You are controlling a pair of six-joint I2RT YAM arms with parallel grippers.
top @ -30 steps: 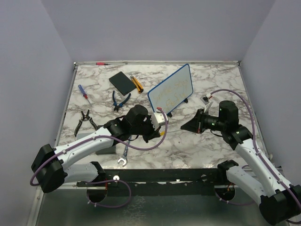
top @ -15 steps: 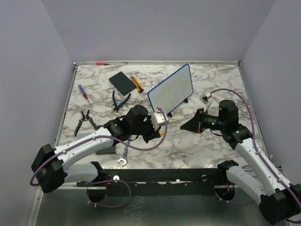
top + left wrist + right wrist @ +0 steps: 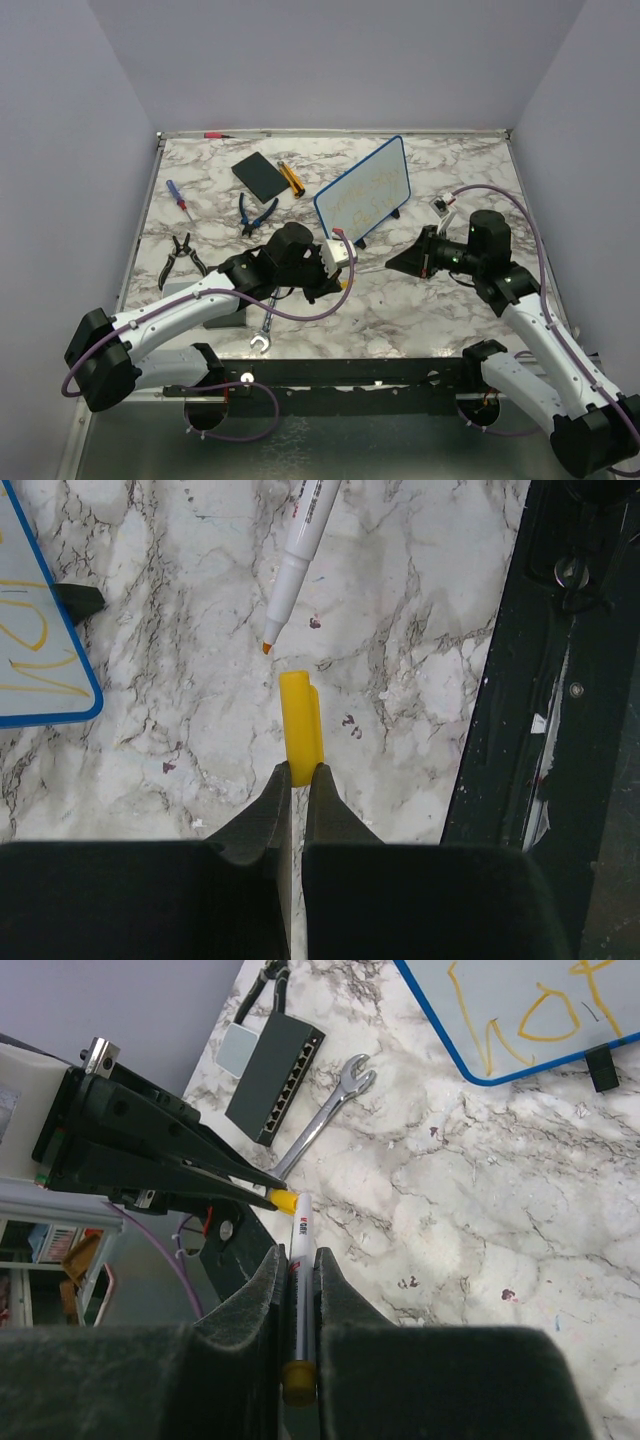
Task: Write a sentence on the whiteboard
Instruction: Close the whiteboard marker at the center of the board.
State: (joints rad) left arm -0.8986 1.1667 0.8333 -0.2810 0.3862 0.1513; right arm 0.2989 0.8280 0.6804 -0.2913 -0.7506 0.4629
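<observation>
The whiteboard (image 3: 362, 195) stands tilted on black feet at the table's middle back, blue-framed, and shows in the left wrist view (image 3: 30, 630) and the right wrist view (image 3: 530, 1010). The sentence (image 3: 366, 193) is faint yellow handwriting on its face (image 3: 35, 665) (image 3: 520, 1020). My left gripper (image 3: 298, 770) (image 3: 344, 280) is shut on a yellow marker cap (image 3: 300, 720) in front of the board. My right gripper (image 3: 297, 1255) (image 3: 392, 264) is shut on a white marker (image 3: 302, 1225) (image 3: 305, 530). The marker's orange tip points at the cap, a short gap apart.
Behind my left arm lie a screwdriver (image 3: 180, 200), blue pliers (image 3: 257, 213), black pliers (image 3: 182, 255), a black pad (image 3: 259, 175) and an orange tool (image 3: 290, 177). A wrench (image 3: 265, 325) (image 3: 325, 1120) and a grey box (image 3: 275, 1075) lie near the front edge.
My right gripper with the marker has shifted slightly towards the back of the table. The left arm with the cap has barely moved.
</observation>
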